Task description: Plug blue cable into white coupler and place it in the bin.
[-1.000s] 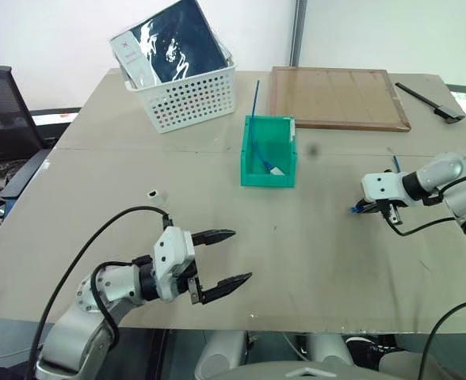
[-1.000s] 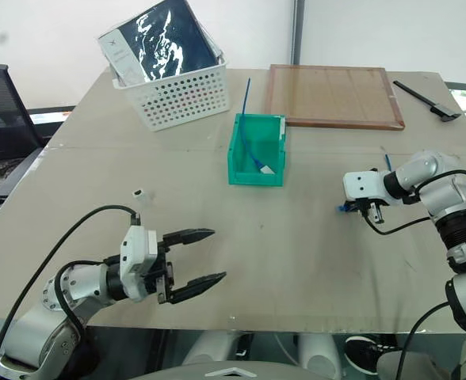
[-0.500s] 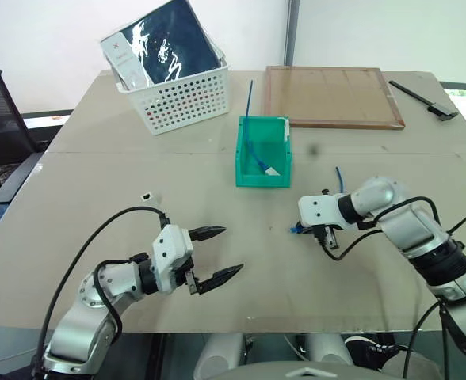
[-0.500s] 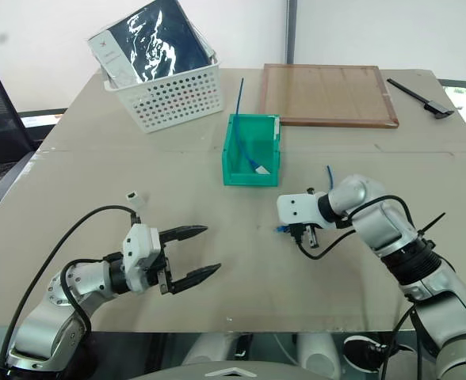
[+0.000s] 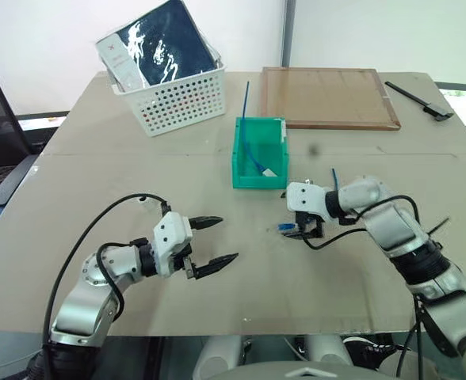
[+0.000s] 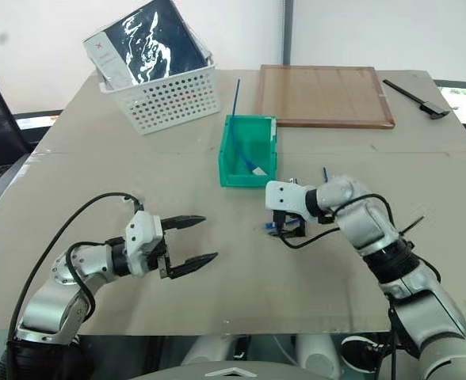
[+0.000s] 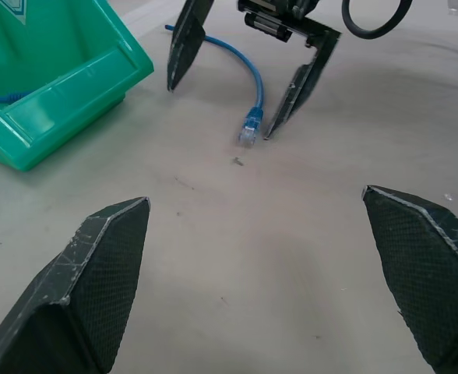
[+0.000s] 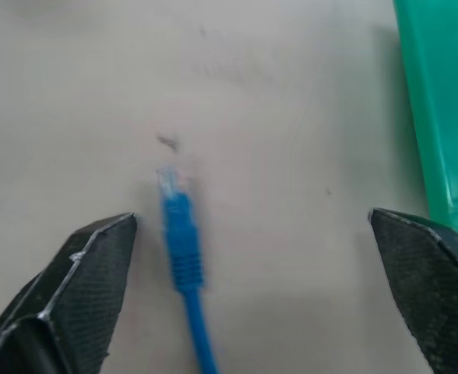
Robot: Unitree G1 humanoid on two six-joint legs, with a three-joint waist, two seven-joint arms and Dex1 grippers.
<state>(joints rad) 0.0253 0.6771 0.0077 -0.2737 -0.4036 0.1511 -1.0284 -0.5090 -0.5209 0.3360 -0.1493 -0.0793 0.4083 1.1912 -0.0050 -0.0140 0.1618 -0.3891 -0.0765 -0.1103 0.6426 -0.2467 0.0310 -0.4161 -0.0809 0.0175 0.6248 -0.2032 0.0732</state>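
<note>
R claw [image 7: 248,74] came left, now wide | 1 blue cable [image 7: 252,93] freed | L claw [image 5: 215,241] wide

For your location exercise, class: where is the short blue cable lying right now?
The blue cable lies on the table, between the right gripper's spread fingers, just in front of the green bin's right corner in the left eye view.

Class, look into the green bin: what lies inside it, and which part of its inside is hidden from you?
Inside the bin a thin blue cable runs down to a small pale piece on the floor, its top sticking out past the far rim. The near front wall hides the floor directly behind it.
</note>
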